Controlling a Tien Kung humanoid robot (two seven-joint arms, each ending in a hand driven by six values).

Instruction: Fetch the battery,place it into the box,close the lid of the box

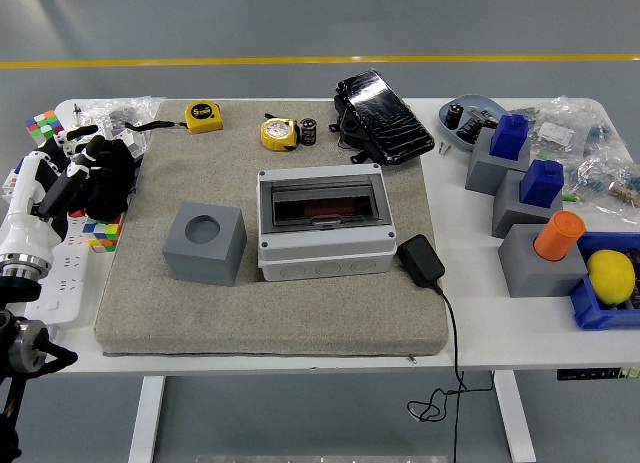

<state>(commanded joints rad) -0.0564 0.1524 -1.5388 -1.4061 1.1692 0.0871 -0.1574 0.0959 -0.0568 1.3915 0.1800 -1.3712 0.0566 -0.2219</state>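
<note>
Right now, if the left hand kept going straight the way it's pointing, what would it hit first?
Probably the black cloth: the left hand points up and to the right, with its fingers already at the cloth's edge. How high it is above the table is unclear.

One high head view looks forward and down over the table point(470, 283).

The left arm point(25, 223) was cut off by the left edge. The blue bin point(606, 305) ran past the right edge. The box point(323, 223) interior stayed obscured behind its tinted lid.
</note>
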